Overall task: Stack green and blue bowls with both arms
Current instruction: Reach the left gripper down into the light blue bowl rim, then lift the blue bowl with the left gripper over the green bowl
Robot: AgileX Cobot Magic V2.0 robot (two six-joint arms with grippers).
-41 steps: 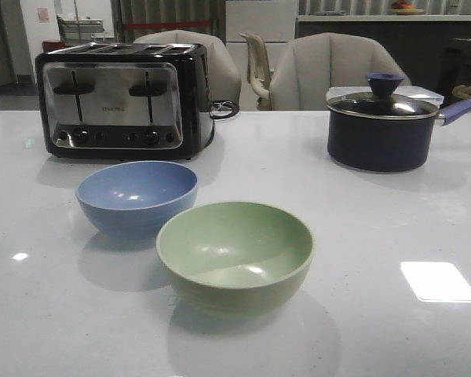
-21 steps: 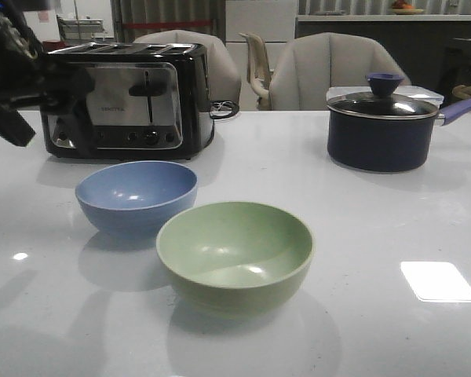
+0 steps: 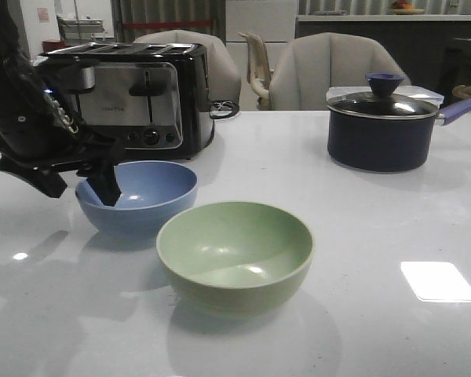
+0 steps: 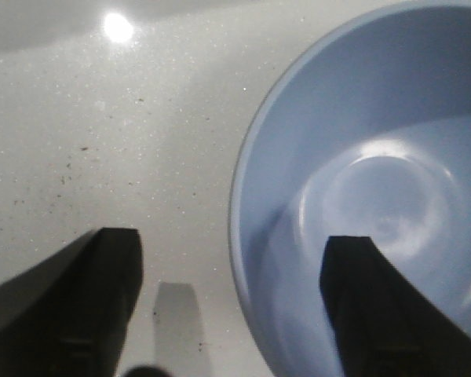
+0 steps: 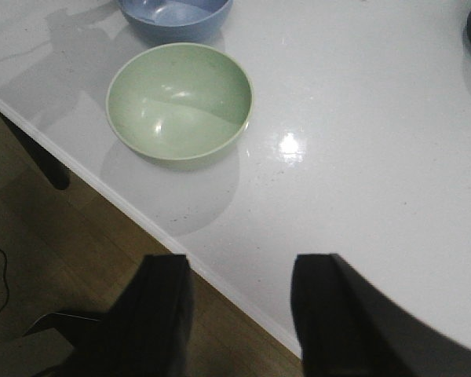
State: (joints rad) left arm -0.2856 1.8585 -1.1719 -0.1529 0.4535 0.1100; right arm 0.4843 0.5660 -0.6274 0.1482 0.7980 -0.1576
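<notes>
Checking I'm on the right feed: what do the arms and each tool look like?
The left tool is matte black with two flat, blocky fingers; its arm carries a metal cylinder, cabling and a small blue light. The right tool shows only two similar plain black fingers. No markings visible.

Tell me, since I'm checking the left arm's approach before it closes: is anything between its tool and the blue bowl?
Nothing visible. The left tool is open and straddles the blue bowl's near-left rim, one finger inside, the other over bare table. The green bowl sits beside it, clear of the tool.
</notes>
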